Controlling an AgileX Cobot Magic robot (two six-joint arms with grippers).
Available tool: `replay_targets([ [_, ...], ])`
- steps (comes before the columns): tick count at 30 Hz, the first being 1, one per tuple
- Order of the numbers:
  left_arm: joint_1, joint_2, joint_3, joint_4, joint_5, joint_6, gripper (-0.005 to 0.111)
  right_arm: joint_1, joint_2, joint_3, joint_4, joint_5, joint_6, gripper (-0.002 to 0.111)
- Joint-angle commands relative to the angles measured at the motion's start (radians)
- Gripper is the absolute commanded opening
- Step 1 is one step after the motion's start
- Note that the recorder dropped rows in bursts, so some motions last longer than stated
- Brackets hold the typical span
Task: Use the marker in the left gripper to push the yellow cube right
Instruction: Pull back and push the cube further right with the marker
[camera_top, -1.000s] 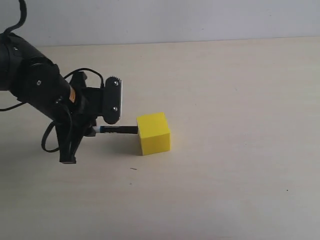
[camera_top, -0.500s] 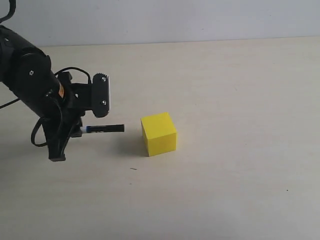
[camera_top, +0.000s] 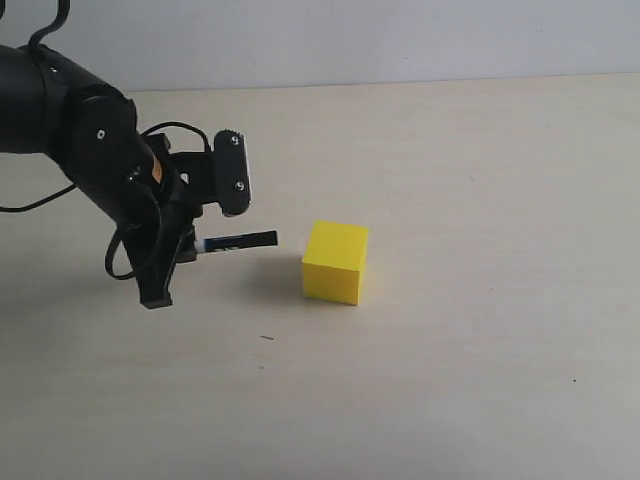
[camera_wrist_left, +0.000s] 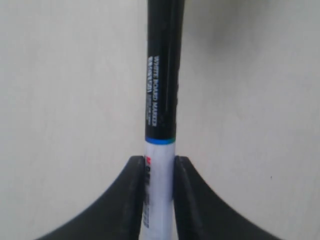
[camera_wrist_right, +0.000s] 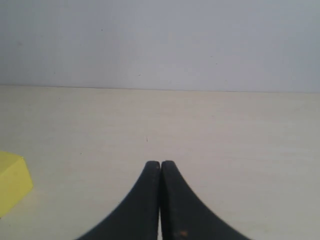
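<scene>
The yellow cube (camera_top: 336, 262) rests on the pale table, turned a little with a flat side facing the front. My left gripper (camera_top: 190, 246) is shut on the marker (camera_top: 238, 241), which lies level and points right at the cube. Its black cap tip stops a short gap left of the cube and does not touch it. In the left wrist view the two black fingers (camera_wrist_left: 134, 175) clamp the white barrel of the marker (camera_wrist_left: 162, 75), and the left gripper (camera_wrist_left: 159, 161) shows no cube. My right gripper (camera_wrist_right: 160, 164) is shut on nothing, with a corner of the yellow cube (camera_wrist_right: 12, 182) off to one side.
The pale table (camera_top: 480, 200) stretches wide to the right of the cube and ends at a light grey wall at the back. The bulky black left arm (camera_top: 80, 130) with its loose cables takes up the left side. A tiny dark speck (camera_top: 267, 338) lies in front.
The cube has slid right and turned slightly. The left arm drew back to the left, then came right again; the marker tip, touching the cube a second ago, now stands clear of it.
</scene>
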Motion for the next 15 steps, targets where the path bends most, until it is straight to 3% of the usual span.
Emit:
replay_targets([
  [1,0.011,-0.008,-0.006,-0.003,0.031,-0.016,0.0,-0.006,-0.005,0.004,0.001,-0.007,-0.005,0.0],
  [11,-0.12,-0.008,-0.01,-0.043,0.003,0.027,0.0,-0.006,-0.005,0.004,0.001,-0.004,-0.005,0.0],
  [15,-0.117,-0.008,-0.01,-0.019,0.049,0.019,0.0,-0.006,-0.005,0.004,0.001,-0.004,-0.005,0.0],
])
